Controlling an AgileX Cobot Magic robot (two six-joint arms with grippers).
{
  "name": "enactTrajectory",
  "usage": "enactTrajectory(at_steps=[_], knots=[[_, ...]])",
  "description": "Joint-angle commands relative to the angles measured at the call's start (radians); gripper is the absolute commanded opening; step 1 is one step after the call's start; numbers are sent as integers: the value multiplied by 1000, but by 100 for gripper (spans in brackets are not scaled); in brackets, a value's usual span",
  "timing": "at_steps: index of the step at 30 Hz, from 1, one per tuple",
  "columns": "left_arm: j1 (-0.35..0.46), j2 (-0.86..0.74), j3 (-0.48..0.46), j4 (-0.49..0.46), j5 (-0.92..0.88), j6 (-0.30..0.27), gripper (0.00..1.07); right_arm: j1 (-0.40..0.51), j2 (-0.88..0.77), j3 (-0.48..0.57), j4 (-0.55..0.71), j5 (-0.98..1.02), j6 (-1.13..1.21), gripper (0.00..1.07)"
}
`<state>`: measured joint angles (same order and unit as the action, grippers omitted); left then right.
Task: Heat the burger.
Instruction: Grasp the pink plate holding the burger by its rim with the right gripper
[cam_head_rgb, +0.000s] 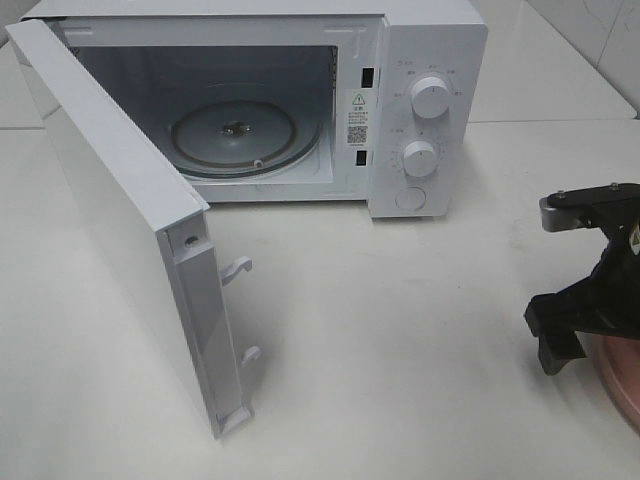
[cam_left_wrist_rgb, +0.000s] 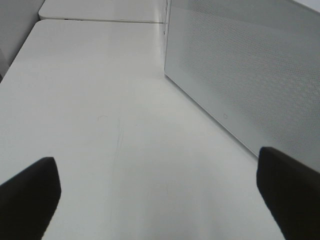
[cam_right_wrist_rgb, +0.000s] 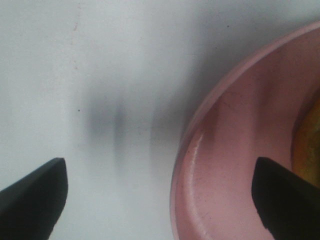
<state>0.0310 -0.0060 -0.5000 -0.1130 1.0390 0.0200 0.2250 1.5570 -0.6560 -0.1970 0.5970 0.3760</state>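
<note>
Right tool (cam_right_wrist_rgb: 157, 192) hangs empty, jaws wide apart, over the plate (cam_right_wrist_rgb: 225, 165) rim. Only a golden sliver of burger (cam_right_wrist_rgb: 310, 135) shows, lying on the plate. Centre it between the jaws before closing gently, I'd judge. Left tool (cam_left_wrist_rgb: 157, 187), likewise open, hovers over bare surface (cam_left_wrist_rgb: 100, 100) beside the door (cam_left_wrist_rgb: 250, 70). Beyond, the microwave (cam_head_rgb: 420, 100) stands open, turntable (cam_head_rgb: 235, 130) waiting.

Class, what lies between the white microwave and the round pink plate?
Bare white tabletop, then the black right hand at the plate's rim; exterior high view.
</note>
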Motion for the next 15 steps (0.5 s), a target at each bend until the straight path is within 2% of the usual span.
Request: enactTrajectory(at_steps=[1,15], knots=[[1,-18,2,-4,-2,3,100,-33,50,2,-4,-28,-15,91],[1,-18,2,-4,-2,3,100,-61,142,2,4,-73,-30,86]])
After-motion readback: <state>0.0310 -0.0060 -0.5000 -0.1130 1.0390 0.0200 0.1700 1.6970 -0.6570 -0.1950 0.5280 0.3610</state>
